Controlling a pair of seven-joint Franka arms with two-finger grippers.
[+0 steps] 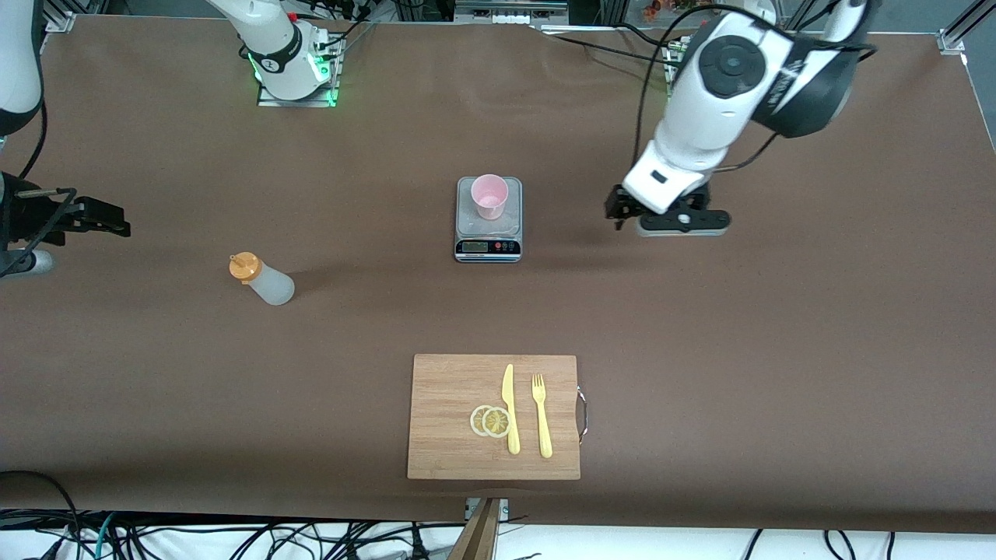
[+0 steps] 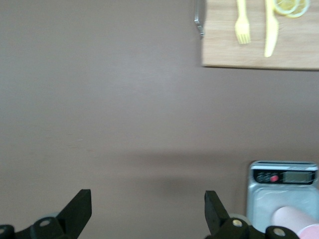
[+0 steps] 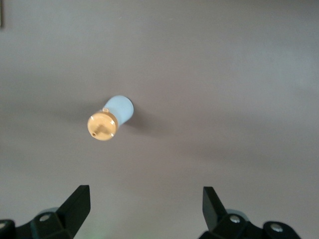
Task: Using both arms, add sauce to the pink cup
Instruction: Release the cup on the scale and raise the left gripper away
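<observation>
The pink cup (image 1: 489, 196) stands upright on a small silver kitchen scale (image 1: 488, 247) in the middle of the table. In the left wrist view the pink cup (image 2: 296, 221) and the scale (image 2: 284, 177) show at the edge. The sauce bottle (image 1: 262, 280) with its orange cap stands on the bare table toward the right arm's end; the right wrist view shows the sauce bottle (image 3: 110, 119) from above. My left gripper (image 1: 622, 210) (image 2: 148, 199) hangs open and empty over the table beside the scale. My right gripper (image 1: 101, 218) (image 3: 146, 196) is open and empty, well apart from the bottle.
A wooden cutting board (image 1: 443, 389) lies nearer to the front camera than the scale, carrying a yellow knife (image 1: 510, 408), a yellow fork (image 1: 541, 416) and lemon slices (image 1: 490, 421). A metal handle (image 1: 581, 412) sticks out from its side.
</observation>
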